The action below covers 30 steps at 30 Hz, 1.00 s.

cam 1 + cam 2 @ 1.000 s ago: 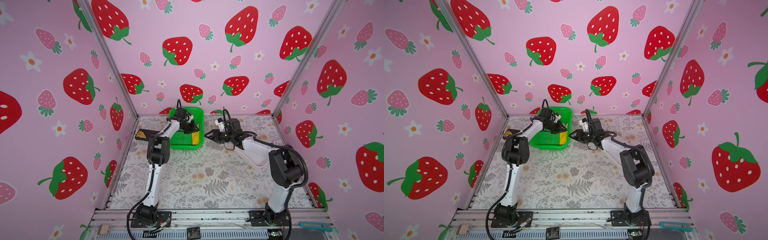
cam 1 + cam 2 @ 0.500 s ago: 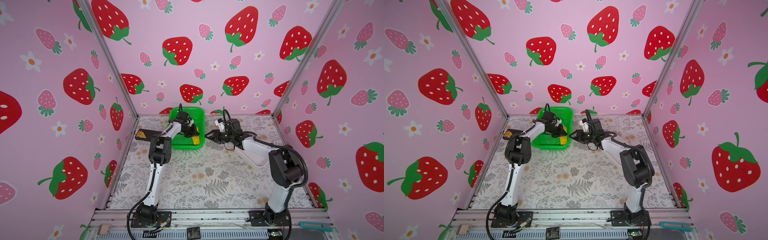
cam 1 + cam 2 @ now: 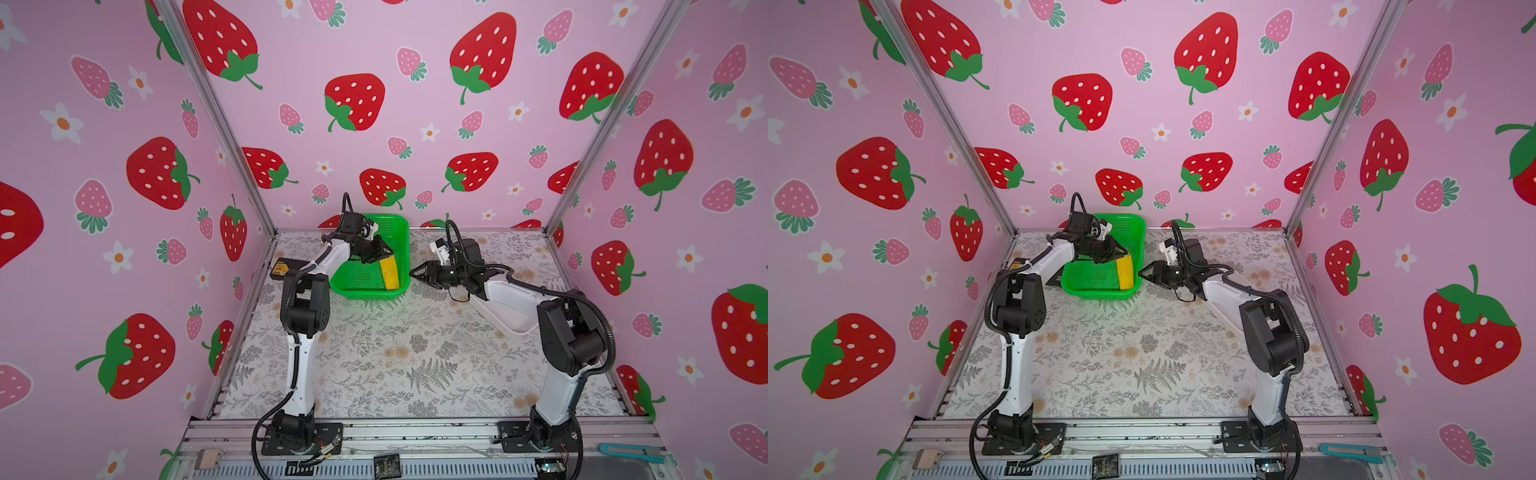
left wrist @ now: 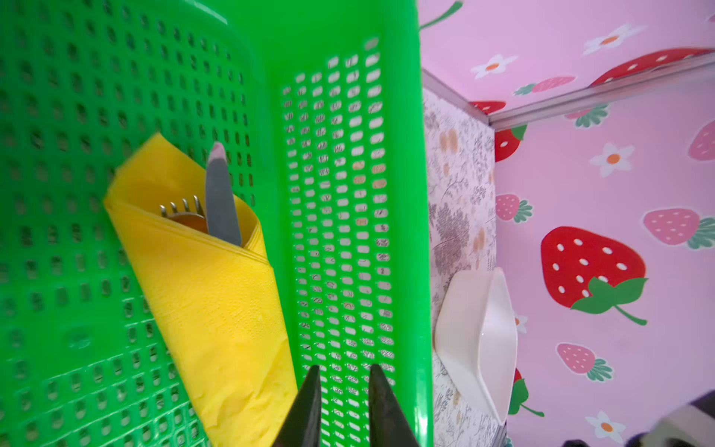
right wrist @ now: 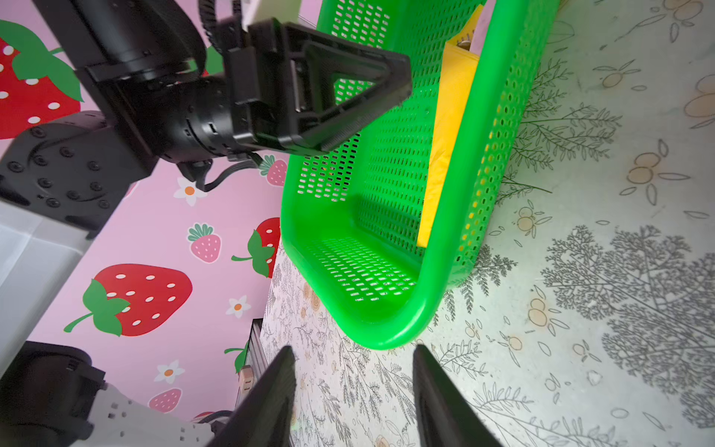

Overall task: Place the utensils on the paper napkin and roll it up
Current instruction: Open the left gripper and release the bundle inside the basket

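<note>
Both top views: basket (image 3: 370, 294) sits far centre on the surface (image 3: 395, 353). The rolled napkin (image 3: 390, 272) lies inside it along the right wall, reaching the near-right corner. Left tool (image 3: 385, 252) hangs over the basket interior, just above the roll's far end. Right tool (image 3: 417, 272) is outside, just right of the basket wall, tips pointing left at it. Dish (image 3: 509, 322) lies further right, partly under the right arm. Same layout for napkin (image 3: 1125, 272) and left tool (image 3: 1120, 252).

Left wrist: napkin (image 4: 216, 302) is a cone-like roll on the basket (image 4: 340, 193) floor, beside the wall. Fork (image 4: 182, 209) tines and knife (image 4: 220, 197) blade stick out of its open end. Left tool (image 4: 344, 402) has a narrow gap between its tips and grips nothing. The roll is just beside one finger (image 4: 307, 406); contact unclear.

Right wrist: right tool (image 5: 352, 387) is about half open and empty, tips just short of the basket (image 5: 387, 329) rim. Napkin (image 5: 449, 127) leans on the inner wall. Left tool (image 5: 394, 89) shows side-on above the basket.
</note>
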### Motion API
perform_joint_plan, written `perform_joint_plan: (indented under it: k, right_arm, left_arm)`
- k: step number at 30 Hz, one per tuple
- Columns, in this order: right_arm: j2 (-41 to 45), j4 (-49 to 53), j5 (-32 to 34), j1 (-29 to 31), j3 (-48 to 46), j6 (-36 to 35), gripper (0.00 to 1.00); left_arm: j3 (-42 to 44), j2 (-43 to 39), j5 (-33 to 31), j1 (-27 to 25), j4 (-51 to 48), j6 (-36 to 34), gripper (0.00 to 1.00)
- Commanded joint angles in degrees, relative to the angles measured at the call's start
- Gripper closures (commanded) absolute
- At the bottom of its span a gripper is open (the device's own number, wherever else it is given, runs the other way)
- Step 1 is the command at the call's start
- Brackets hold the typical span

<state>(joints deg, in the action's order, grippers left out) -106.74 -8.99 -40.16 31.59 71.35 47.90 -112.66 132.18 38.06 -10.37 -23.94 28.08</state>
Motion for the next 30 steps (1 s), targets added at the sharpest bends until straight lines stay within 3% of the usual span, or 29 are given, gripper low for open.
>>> perform_joint_plan:
  k: [1,7,15,24,30]
  right_arm:
    - [1.51,-0.12,-0.31,-0.22,-0.42,-0.75,0.49]
    - [1.44,-0.13,-0.47,-0.17,-0.34,-0.71,0.49]
    - [1.12,-0.20,-0.56,-0.22,-0.34,-0.62,0.49]
    - [1.06,0.00,-0.61,-0.31,-0.51,-0.67,0.49]
    - [0.97,-0.01,-0.63,-0.31,-0.53,-0.71,0.49]
  left_arm:
    - [0.54,0.95,-2.71,1.13,-0.83,0.99,0.72]
    - [-1.54,4.09,-4.01,1.25,-4.71,1.56,0.61]
    - [-4.26,8.13,-2.62,1.14,-5.37,2.61,0.59]
    - [-7.39,12.26,-0.12,0.80,-4.96,2.95,0.80]
    - [-8.52,13.98,3.78,0.53,-3.38,2.43,0.83]
